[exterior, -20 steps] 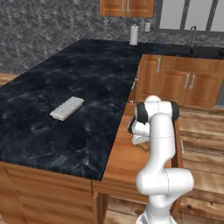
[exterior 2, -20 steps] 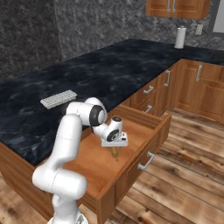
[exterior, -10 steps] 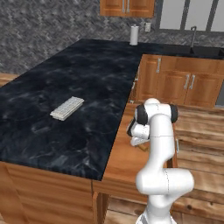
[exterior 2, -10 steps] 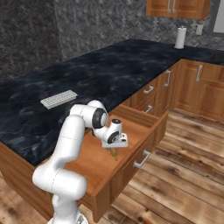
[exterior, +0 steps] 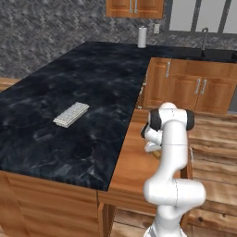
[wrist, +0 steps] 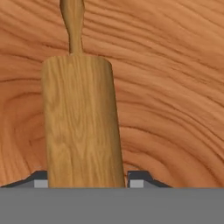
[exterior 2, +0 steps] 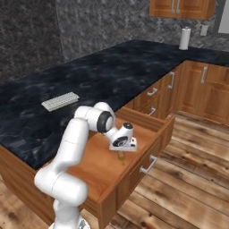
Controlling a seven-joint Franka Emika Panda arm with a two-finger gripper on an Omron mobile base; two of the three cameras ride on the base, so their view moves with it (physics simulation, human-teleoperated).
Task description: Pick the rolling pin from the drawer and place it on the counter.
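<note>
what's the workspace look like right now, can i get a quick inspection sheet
surface: black marble counter, over wooden cabinets
job's things: rolling pin lies on the bottom of the open drawer
clutter: grey ridged block on the counter; paper towel roll at the far end
grippers: gripper low in the drawer, fingers either side of the pin; contact unclear
cables: nothing seen
surroundings: plank floor, stone wall, upper cabinets

I see the rolling pin (wrist: 81,127), a light-brown wooden cylinder with a thin handle pointing toward twelve o'clock in the hand view, lying in the open drawer (exterior 2: 94,172) on its smooth orange-brown bottom. The drawer stands pulled out from under the black marble-patterned counter (exterior: 92,92), which spreads at its nine o'clock side.
</note>
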